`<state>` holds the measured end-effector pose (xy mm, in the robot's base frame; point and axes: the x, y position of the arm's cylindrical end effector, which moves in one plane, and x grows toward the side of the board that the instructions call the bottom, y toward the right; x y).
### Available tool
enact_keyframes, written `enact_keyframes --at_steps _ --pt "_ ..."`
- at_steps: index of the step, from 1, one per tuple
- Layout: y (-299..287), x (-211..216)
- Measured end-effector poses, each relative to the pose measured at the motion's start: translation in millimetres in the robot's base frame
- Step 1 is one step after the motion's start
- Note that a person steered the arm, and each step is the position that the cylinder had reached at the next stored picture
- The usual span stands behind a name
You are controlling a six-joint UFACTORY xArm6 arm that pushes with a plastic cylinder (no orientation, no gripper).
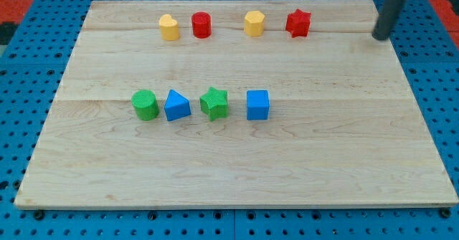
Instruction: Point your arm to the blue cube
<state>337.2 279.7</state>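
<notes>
The blue cube (257, 104) sits near the middle of the wooden board (237, 168), at the right end of a row of blocks. My tip (380, 36) is at the board's top right corner, far up and to the right of the blue cube, touching no block. The nearest block to the tip is the red star (297, 23).
Left of the blue cube in the same row are a green star (214, 102), a blue triangular block (176, 106) and a green cylinder (145, 104). Along the top are a yellow block (168, 27), a red cylinder (201, 25) and a yellow hexagonal block (254, 23).
</notes>
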Motion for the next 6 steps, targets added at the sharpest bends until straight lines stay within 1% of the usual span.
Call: enact_keyframes --at_steps 1,2,3,4,5,6 --pt "5 76" --pt "-49 150" --pt "-174 187" --pt "-299 187" --pt "-332 187" --pt "-314 181"
